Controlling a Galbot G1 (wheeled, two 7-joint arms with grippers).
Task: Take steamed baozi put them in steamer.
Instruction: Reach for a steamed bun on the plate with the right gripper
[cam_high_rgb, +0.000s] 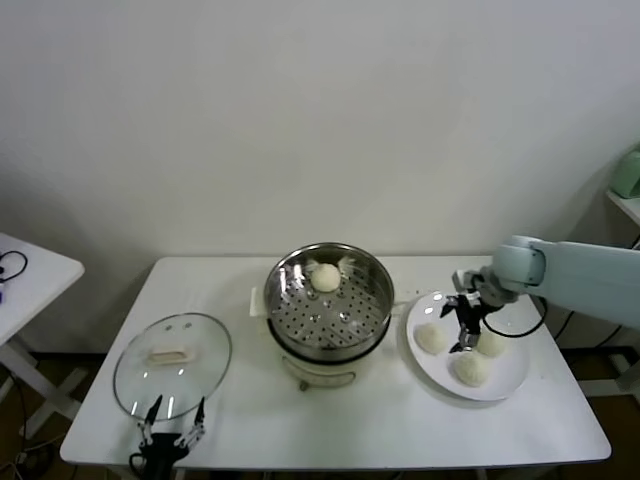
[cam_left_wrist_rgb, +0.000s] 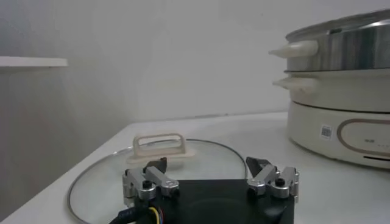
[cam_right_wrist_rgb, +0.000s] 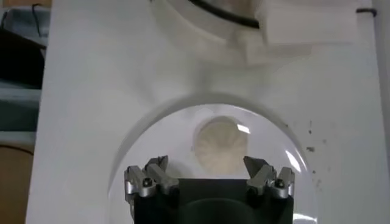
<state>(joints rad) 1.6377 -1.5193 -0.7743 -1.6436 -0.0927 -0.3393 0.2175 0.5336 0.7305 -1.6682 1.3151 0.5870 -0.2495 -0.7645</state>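
The steamer (cam_high_rgb: 328, 300), a shiny steel pot on a white base, stands mid-table with one baozi (cam_high_rgb: 326, 277) on its perforated tray at the far side. Three more baozi (cam_high_rgb: 431, 338) (cam_high_rgb: 490, 343) (cam_high_rgb: 470, 368) lie on a white plate (cam_high_rgb: 510, 372) to its right. My right gripper (cam_high_rgb: 462, 340) hangs open just above the plate, among these buns. In the right wrist view it (cam_right_wrist_rgb: 207, 164) is open and empty, with one baozi (cam_right_wrist_rgb: 220, 145) just beyond its fingertips. My left gripper (cam_high_rgb: 172, 428) is open and empty at the table's front left edge.
A round glass lid (cam_high_rgb: 172, 365) with a white handle lies flat at the front left, just beyond my left gripper (cam_left_wrist_rgb: 210, 165); the lid (cam_left_wrist_rgb: 103, 176) and the steamer's side (cam_left_wrist_rgb: 341, 91) show in the left wrist view. A second white table (cam_high_rgb: 30, 275) stands far left.
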